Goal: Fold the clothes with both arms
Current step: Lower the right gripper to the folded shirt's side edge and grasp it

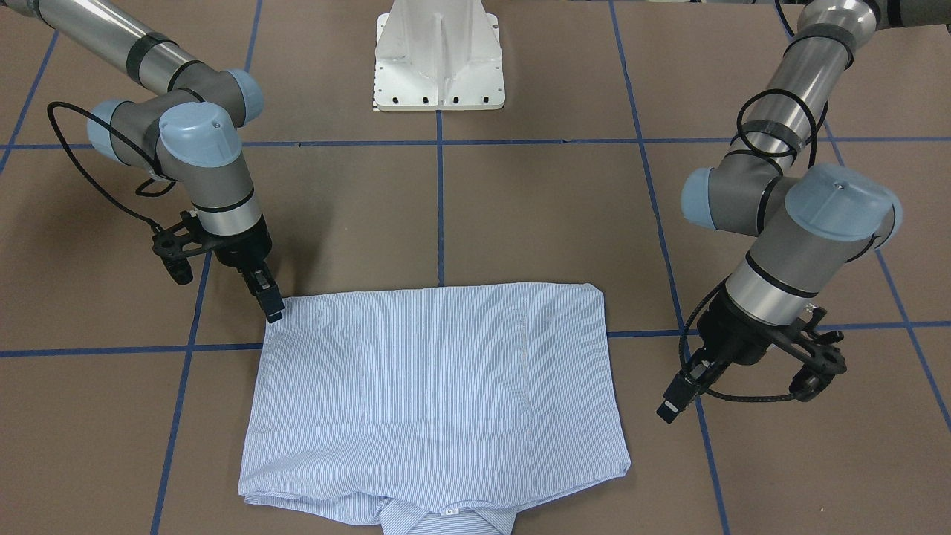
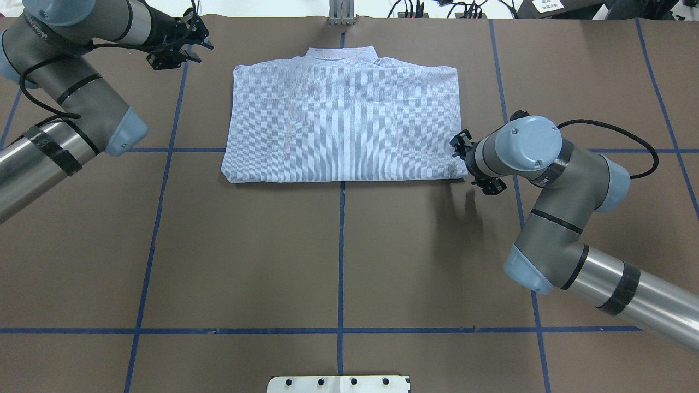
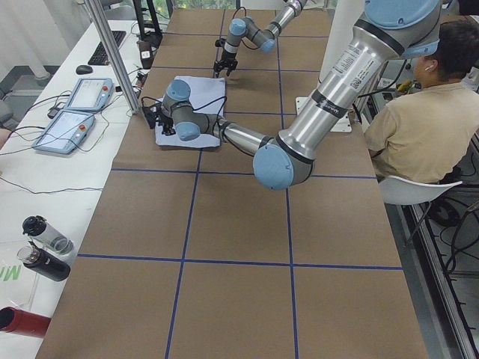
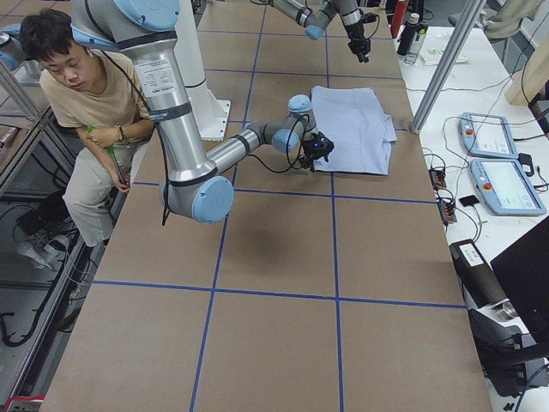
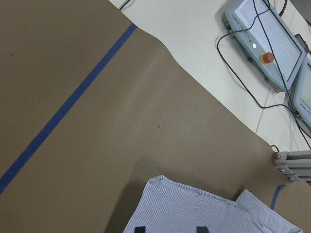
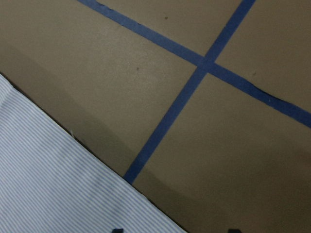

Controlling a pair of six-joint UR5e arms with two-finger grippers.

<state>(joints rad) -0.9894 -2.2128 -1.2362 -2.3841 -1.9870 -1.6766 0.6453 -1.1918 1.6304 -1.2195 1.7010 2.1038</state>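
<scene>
With the shirt (image 2: 344,125) folded flat on the table (image 2: 246,245), collar at the far side, I'd close my wide-open, empty right claw (image 1: 273,308) squarely on the near corner under it and bring the part-open, empty left claw (image 1: 672,405) onto its side's edge before lifting evenly.

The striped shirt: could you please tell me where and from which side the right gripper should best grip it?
The shirt lies flat as a folded rectangle, so only edges offer a pinch. Probably take its corner nearest the robot on its right, coming low from outside that edge; the right gripper is beside it.
</scene>
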